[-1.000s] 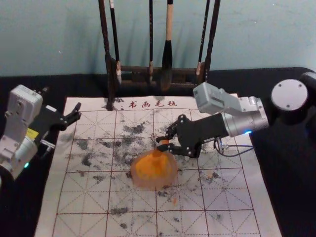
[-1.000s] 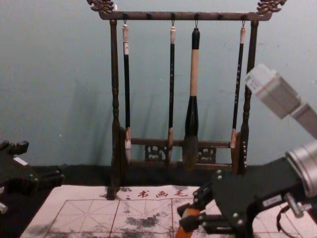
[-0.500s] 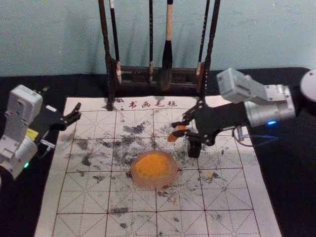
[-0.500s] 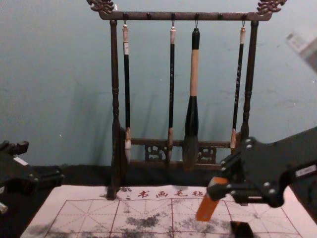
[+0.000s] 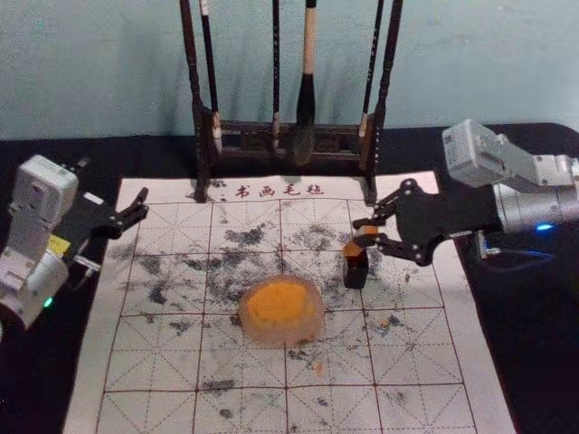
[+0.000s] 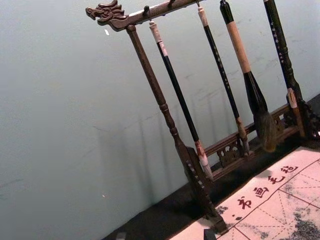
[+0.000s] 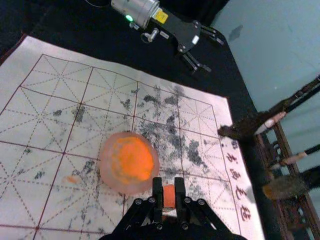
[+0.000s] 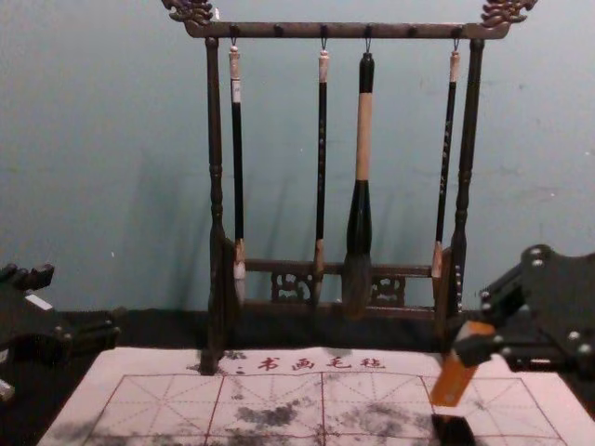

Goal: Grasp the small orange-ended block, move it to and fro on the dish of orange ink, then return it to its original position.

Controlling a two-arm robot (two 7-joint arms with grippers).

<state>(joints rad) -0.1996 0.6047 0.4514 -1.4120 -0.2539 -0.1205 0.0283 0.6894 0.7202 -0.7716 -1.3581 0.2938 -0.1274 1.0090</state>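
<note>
Holding block [image 8: 453, 379], right end effector [image 5: 364, 231]

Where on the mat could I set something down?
The mat has room in front of the ink dish, and on the smudged part left of it, short of the left gripper. It's crowded to the right: the right gripper holds the orange block near the black block.
</note>
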